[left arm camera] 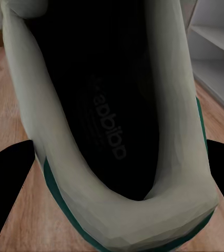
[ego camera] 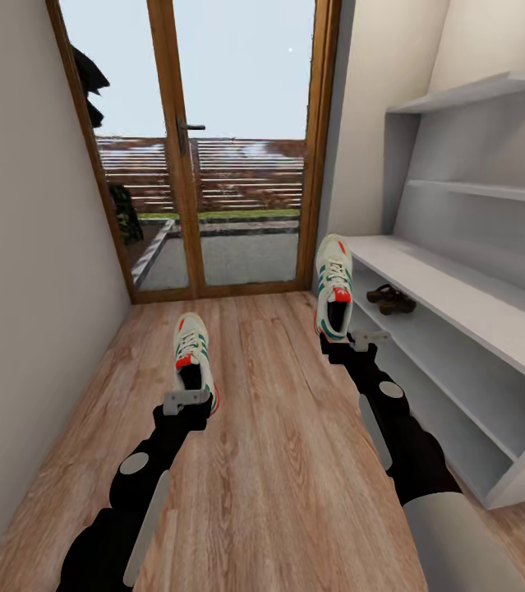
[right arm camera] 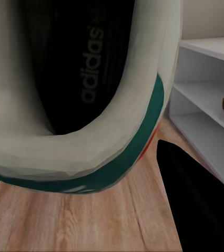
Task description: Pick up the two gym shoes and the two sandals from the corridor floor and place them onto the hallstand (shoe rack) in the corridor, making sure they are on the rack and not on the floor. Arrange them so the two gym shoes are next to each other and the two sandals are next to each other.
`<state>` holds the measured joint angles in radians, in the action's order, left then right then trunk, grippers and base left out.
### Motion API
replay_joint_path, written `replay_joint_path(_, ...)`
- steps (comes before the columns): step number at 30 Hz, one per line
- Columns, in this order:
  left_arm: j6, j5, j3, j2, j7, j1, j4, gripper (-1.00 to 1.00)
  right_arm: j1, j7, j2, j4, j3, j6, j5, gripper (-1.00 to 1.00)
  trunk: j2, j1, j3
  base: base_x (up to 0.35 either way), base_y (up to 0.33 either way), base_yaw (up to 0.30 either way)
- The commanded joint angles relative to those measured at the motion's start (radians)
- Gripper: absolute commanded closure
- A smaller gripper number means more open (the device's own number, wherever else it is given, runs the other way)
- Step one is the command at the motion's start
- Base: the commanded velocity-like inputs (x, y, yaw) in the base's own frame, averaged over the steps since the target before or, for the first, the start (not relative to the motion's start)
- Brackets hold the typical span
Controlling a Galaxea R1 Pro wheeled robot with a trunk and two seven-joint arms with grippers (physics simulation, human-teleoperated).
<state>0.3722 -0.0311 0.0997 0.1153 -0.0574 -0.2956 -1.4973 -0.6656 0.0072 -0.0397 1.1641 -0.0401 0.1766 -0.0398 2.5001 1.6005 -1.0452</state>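
Gym shoes: one gripped at heel by left gripper (ego camera: 186, 400), other (ego camera: 333, 286) by right gripper (ego camera: 359, 339); sandals (ego camera: 390, 298) in rack (ego camera: 459, 296) compartment just beyond right gripper.

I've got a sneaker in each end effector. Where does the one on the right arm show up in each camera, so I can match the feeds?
Head view: the right-hand gym shoe hangs right of centre, beside the hallstand, held at its heel by the right end effector.
Right wrist view: its heel opening looms close.
Left wrist view: that is the other shoe.
Shared landmark: the hallstand's grey shelves.
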Motion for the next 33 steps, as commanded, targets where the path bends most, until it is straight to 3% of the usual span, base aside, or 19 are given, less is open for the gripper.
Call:
replay_joint_path(1, 0.005, -0.003, 0.002, 0.0, -0.007, 0.0, -0.001, 1.0, 0.0, 0.0, 0.0, 0.002, 0.0, 0.005, -0.005, 1.0, 0.0, 0.0, -0.001, 0.347, 0.111, 0.0)
replay_joint_path(33, 0.005, -0.004, 0.002, 0.0, -0.007, 0.0, -0.001, 1.0, -0.001, 0.0, 0.0, 0.002, 0.0, 0.006, -0.005, 1.0, 0.0, 0.0, 0.013, 0.293, 0.226, -0.218)
